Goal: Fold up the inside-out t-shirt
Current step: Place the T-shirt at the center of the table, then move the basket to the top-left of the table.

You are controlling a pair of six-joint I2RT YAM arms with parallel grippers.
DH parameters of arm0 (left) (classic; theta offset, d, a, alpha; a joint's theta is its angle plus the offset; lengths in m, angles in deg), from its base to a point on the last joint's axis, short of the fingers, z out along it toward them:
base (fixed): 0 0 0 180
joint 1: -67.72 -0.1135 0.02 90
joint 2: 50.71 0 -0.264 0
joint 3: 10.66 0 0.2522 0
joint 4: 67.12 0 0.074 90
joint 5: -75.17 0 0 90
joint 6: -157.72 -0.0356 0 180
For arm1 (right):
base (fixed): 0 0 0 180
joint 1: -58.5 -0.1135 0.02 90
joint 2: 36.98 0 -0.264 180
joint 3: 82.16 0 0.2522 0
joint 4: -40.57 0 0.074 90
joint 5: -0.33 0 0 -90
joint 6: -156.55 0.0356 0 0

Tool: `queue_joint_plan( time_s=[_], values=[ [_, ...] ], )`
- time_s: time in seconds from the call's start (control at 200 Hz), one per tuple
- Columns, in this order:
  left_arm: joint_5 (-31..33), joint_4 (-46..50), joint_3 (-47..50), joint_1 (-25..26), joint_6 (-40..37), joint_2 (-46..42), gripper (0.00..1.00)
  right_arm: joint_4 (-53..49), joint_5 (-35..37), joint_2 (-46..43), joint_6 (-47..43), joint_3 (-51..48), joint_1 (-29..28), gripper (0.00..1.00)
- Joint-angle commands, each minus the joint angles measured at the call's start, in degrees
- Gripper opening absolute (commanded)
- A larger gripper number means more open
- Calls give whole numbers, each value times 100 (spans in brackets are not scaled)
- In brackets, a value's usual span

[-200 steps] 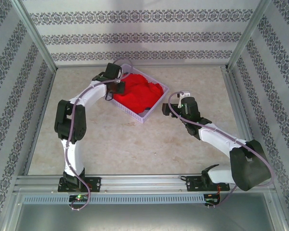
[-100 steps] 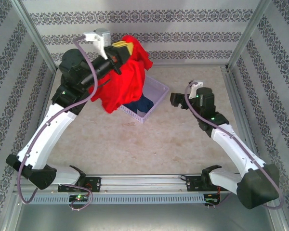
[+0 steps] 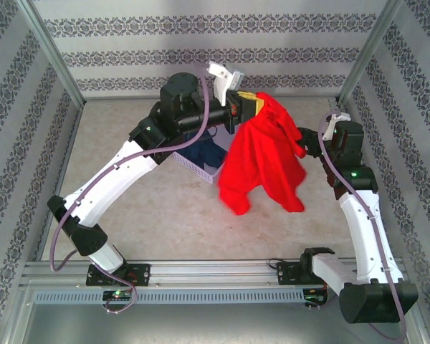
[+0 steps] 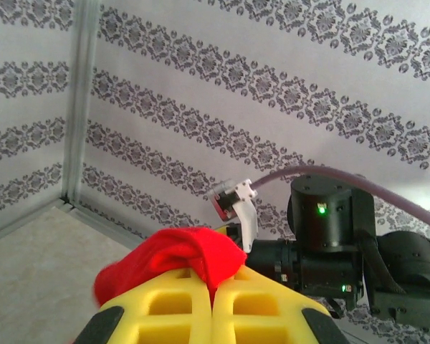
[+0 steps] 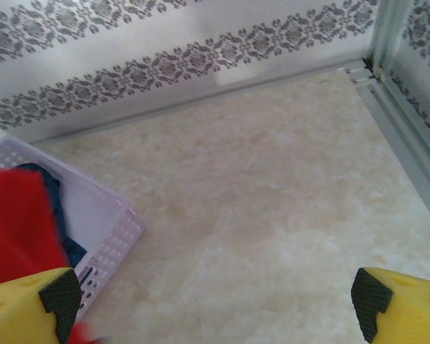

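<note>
One pinch carries the whole garment: the left hand (image 3: 252, 104), upper middle of the top view, is clenched on a bunch of the inside-out t-shirt (image 3: 261, 161). The red cloth hangs from it in a crumpled drape right of centre, over the table (image 3: 165, 215). From the left wrist, the yellow fingers (image 4: 193, 283) are pressed together with a red fold poking out between them. The right hand (image 3: 303, 141) stands just beside the shirt's right edge, spread wide and holding nothing. A basket (image 3: 201, 168) with a dark blue garment (image 3: 204, 152) sits left of the drape.

The step looks like carrying the shirt out to spread it. To do that well, the right hand should probably take a hem or shoulder away from the pinch, not the bunched middle, so both hands can pull the cloth flat. The shirt can then be lowered onto bare table in the lower middle of the frame, away from the basket.
</note>
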Motion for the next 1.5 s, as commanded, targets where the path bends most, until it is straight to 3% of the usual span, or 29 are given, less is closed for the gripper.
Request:
queue_joint_plan(
  time_s=[0.0, 0.145, 0.28, 0.42, 0.545, 0.774, 1.084, 1.354, 1.494],
  values=[
    [175, -408, 332, 42, 122, 90, 5, -525, 443, -71, -164, 262, 57, 98],
    [148, -446, 758, 42, 425, 714, 13, -734, 1109, -165, -447, 377, 65, 98],
    [196, 120, 865, 34, 153, 1223, 49, -795, 1317, -247, -617, 339, 50, 98],
    [1334, 1169, 1233, -8, -826, 1016, 77, -746, 982, -263, -646, 181, -171, 98],
    [2546, 1471, 2173, -208, -1231, 687, 91, -585, 792, -177, -555, -78, -739, 97],
    [3065, 2429, 1439, -284, -1565, 2022, 87, -341, 774, 337, -439, -196, -1421, 97],
    [3577, 2623, 247, -417, -1352, 3192, 40, -293, 817, 210, -379, -228, -1588, 98],
    [3632, 2299, 785, -1646, -948, 2939, 24, -229, 741, 303, -362, -286, -1639, 98],
    [3729, 2393, 422, -2277, -928, 3152, 16, -161, 716, 472, -326, -312, -1720, 98]
  ],
)
